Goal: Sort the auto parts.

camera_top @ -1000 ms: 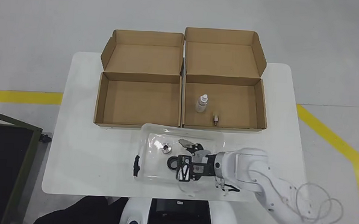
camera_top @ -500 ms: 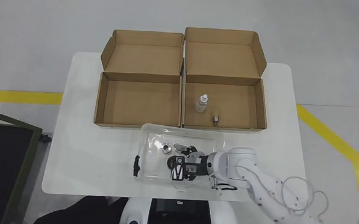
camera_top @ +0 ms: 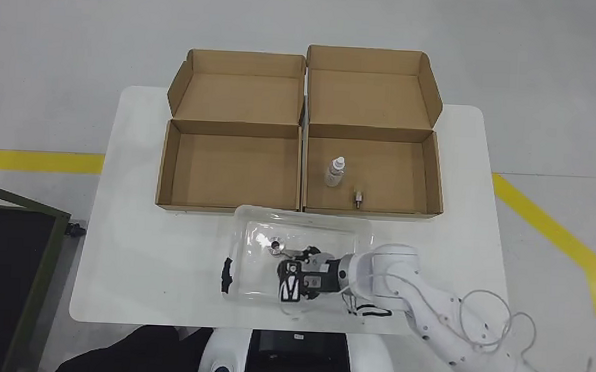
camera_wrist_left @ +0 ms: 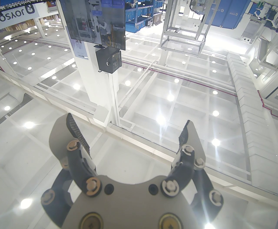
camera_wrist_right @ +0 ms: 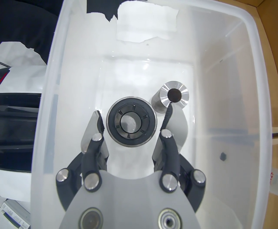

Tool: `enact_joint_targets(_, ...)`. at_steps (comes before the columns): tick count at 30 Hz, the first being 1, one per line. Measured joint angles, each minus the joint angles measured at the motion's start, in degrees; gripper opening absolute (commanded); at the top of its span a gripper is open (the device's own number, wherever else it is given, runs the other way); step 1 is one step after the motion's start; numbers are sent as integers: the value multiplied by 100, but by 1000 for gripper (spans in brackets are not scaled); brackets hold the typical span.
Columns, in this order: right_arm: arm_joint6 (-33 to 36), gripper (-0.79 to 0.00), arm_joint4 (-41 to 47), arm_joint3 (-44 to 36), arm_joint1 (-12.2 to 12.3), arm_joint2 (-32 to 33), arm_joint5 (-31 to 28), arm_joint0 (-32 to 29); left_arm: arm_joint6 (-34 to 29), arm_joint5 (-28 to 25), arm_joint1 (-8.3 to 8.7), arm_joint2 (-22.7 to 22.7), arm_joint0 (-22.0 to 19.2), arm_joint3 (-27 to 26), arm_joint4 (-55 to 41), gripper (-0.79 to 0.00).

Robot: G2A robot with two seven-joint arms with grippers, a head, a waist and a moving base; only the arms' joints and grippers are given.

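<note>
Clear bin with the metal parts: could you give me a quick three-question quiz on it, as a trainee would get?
1. True or false: the right gripper is shut on the black ring.
2. What stands beside the ring in the clear bin? A a silver cylinder, B a rubber hose, C a spring.
3. How many parts lie in the right cardboard box?
Key: 1 false, its jaws stand open around it; 2 A; 3 two.
</note>
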Motion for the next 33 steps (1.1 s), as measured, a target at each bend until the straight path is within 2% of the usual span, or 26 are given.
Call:
enact_joint_targets(8, -35, -413, 59, 104, -37, -73, -104, 56, 0, 0, 0, 0, 0, 0, 0, 0)
enact_joint_targets(12, -47, -600, 66, 99, -45, -77, -142, 78, 0, 0, 0, 0, 0, 0, 0, 0)
enact_joint_targets(15, -124, -782, 161, 112, -43, -42, -232, 80, 0, 0, 0, 0, 0, 0, 0, 0)
enact_joint_targets(24, -331, -785, 529, 162, 5, 212, -497, 72, 0, 0, 0, 0, 0, 0, 0, 0)
enact_joint_targets(33, -513, -785, 791, -181, 133, 731, -658, -98, 0, 0, 0, 0, 0, 0, 0, 0)
